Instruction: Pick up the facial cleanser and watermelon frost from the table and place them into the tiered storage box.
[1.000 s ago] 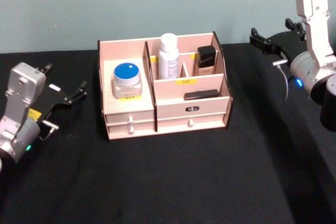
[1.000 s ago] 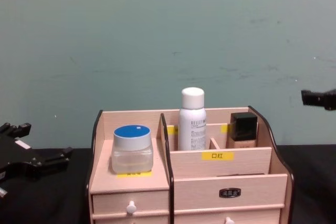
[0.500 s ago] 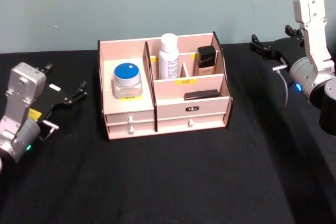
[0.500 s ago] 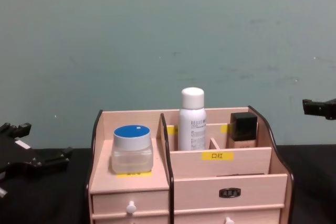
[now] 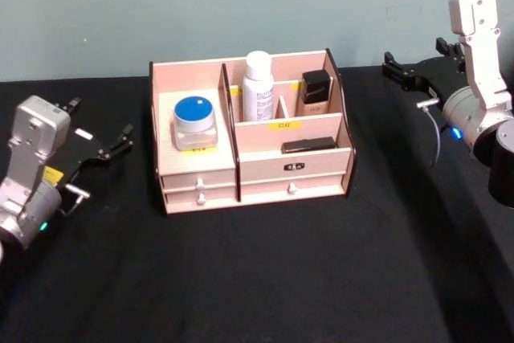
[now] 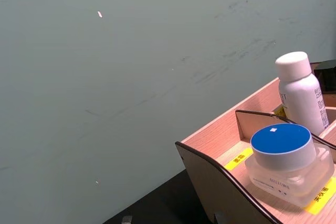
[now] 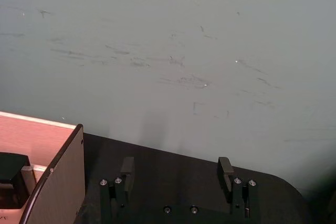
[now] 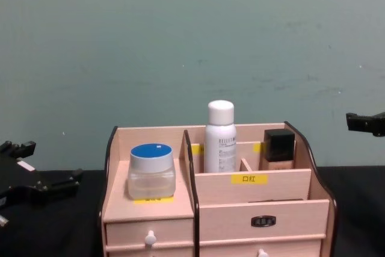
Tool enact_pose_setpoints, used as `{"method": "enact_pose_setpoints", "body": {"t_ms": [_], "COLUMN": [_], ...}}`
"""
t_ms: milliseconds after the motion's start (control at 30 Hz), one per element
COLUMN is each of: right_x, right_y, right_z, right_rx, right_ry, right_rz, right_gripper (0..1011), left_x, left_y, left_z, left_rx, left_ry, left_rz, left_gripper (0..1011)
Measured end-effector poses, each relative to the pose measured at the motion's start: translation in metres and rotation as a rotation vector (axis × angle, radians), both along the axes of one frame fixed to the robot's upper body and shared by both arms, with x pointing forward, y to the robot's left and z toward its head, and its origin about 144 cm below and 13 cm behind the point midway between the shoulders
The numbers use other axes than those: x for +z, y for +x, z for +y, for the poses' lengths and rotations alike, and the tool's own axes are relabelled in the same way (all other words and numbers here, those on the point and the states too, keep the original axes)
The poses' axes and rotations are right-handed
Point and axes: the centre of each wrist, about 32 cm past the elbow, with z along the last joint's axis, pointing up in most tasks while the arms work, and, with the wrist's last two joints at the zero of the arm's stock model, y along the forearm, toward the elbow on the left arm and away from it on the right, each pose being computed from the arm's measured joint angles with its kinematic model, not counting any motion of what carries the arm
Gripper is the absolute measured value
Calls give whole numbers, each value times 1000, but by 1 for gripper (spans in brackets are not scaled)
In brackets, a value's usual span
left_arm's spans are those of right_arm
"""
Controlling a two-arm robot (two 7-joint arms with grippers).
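Both empty tools, left (image 5: 100, 144) and right (image 5: 411, 72), are held open; the tall white cleanser bottle (image 5: 258, 86), seemingly loose in its slot, could be toppled if brushed.

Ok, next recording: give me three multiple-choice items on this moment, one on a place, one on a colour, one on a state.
1. Where is the white bottle?
A. lying on the table
B. standing in a back compartment of the wooden organiser
C. held by a gripper

2. What colour is the jar lid?
A. blue
B. red
C. black

3. How is the right gripper?
A. shut on the jar
B. shut on the bottle
C. open and empty

Answers:
1 B, the head and chest views show it upright behind the yellow label.
2 A, the lid is blue in the head, chest and left wrist views.
3 C, the right wrist view shows its fingers apart with nothing between; the left gripper is open too, off to the organiser's left.
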Motion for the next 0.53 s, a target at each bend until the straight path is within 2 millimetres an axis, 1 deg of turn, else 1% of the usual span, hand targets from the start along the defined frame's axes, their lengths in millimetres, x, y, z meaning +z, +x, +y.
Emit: {"method": "enact_pose_setpoints", "body": {"t_ms": [533], "right_x": [0], "right_y": [0], "right_z": [0], "right_rx": [1], "right_ry": [2], "right_rz": [0], "right_gripper": [1002], "left_x": [0], "left_y": [0], "left_z": [0], "left_rx": [0], "left_ry": [0], "left_rz": [0], "left_gripper": [1010]}}
